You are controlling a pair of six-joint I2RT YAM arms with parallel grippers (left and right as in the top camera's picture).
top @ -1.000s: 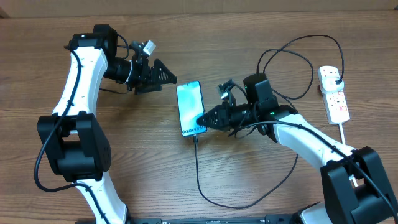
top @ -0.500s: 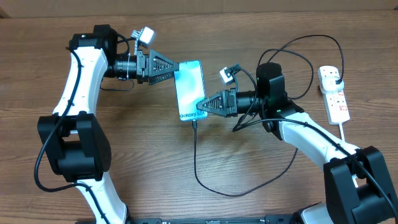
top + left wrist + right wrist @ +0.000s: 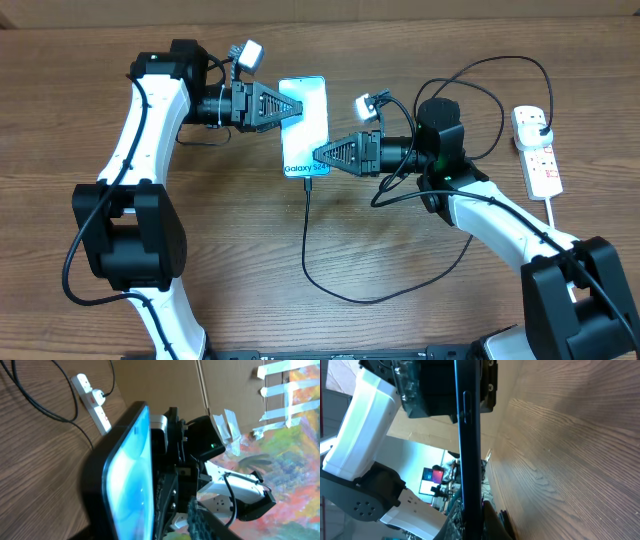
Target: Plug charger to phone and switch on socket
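Because slim, stiff, glass-faced and slick, best taken gently by the long edges of the phone (image 3: 305,125), never the screen. Seemingly up off the table (image 3: 250,280), pinched in right hand (image 3: 318,155), left hand apparently still closing on its edge. Charger (image 3: 305,235) hanging limp from the bottom end. Only from overhead: charger's whole run to the socket (image 3: 537,150). From right wrist: just the thin edge with its side button.

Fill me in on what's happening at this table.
The right arm holds the phone, tilted off the table: left gripper closing at its upper edge, right gripper near the bottom. The charger cable runs to the phone's bottom edge and loops over to the socket, which neither gripper touches.
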